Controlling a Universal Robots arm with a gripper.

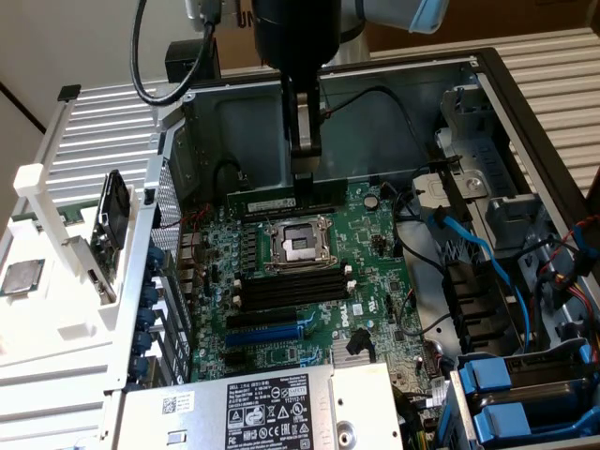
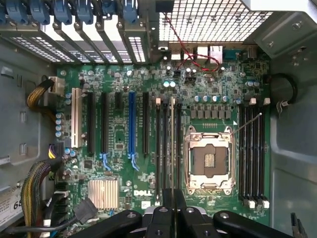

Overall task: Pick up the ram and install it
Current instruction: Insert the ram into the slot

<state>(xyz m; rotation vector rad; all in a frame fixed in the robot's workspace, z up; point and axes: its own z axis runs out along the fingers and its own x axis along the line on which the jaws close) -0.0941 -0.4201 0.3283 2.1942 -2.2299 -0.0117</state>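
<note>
Nearest us sit the grey metal power-supply box with a white label (image 1: 281, 408) and, on the exterior view's right, the blue plastic drive caddies (image 1: 525, 394). Beyond them lies the green motherboard (image 1: 375, 281), first with its near bank of long black memory slots with white end clips (image 1: 291, 286), then the square silver processor socket (image 1: 300, 246).

Just past the socket the ram (image 1: 267, 203), a long, thin green circuit-board stick with a white label strip, stands on edge along the far slots (image 1: 281, 215). We cannot tell whether it is seated or only resting over a slot. The black gripper (image 1: 303, 176) hangs over its top edge, and the fingers (image 1: 303, 141) are closed on the stick near its middle. The wrist view shows the ram (image 2: 172, 144) edge-on in the gripper (image 2: 173, 198).

We judge the main risk to be misalignment. If the stick sits slightly off the slot line or tilts, one end could seat and the other ride high. Closed end clips would block it. The narrow grip on a thin edge could also let it slip or twist under pressure.
</note>
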